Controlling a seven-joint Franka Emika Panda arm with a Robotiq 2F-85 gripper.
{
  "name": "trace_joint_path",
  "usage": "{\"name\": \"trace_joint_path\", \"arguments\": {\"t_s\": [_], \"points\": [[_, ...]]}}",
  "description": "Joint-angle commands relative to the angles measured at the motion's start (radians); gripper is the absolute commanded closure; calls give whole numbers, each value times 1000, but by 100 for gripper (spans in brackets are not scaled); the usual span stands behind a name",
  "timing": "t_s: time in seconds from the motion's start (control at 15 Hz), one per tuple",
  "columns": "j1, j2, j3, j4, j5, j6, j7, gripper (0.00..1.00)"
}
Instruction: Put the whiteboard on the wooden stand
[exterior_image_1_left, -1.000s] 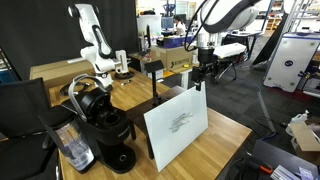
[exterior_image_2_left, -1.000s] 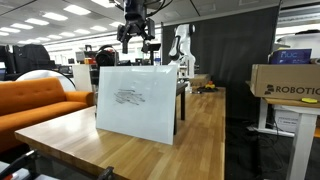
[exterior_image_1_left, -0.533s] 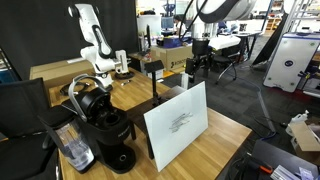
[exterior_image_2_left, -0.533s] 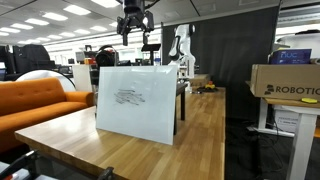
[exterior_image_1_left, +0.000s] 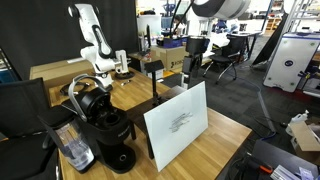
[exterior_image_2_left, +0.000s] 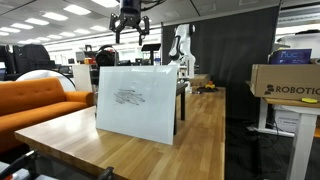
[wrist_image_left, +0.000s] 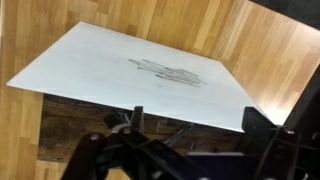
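Note:
The whiteboard (exterior_image_1_left: 177, 123) stands tilted near the table's front edge, with a dark scribble at its centre; it also shows in the exterior view (exterior_image_2_left: 135, 100) and fills part of the wrist view (wrist_image_left: 140, 75). The wooden stand (exterior_image_1_left: 155, 85) is right behind it, mostly hidden; its dark post and a leg (exterior_image_2_left: 180, 100) show past the board's edge. My gripper (exterior_image_1_left: 196, 60) hangs open and empty well above the board's top edge, apart from it, in both exterior views (exterior_image_2_left: 131, 22). Its two fingers frame the board's top edge in the wrist view (wrist_image_left: 198, 125).
A black coffee machine (exterior_image_1_left: 105, 125) stands beside the board on the wooden table (exterior_image_1_left: 225, 140). A white robot arm (exterior_image_1_left: 92, 35) stands at the table's far end. An orange sofa (exterior_image_2_left: 40, 100) and a cardboard box (exterior_image_2_left: 285, 80) flank the table.
My gripper has risen and drifted away from the whiteboard's top edge. The whiteboard and stand have not moved.

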Motion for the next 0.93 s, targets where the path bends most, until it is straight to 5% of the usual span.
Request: {"name": "trace_joint_path", "arguments": {"t_s": [0.0, 0.87], "points": [[13, 46, -36, 33, 53, -34, -230, 0], [-5, 177, -10, 148, 57, -4, -748, 0]]}}
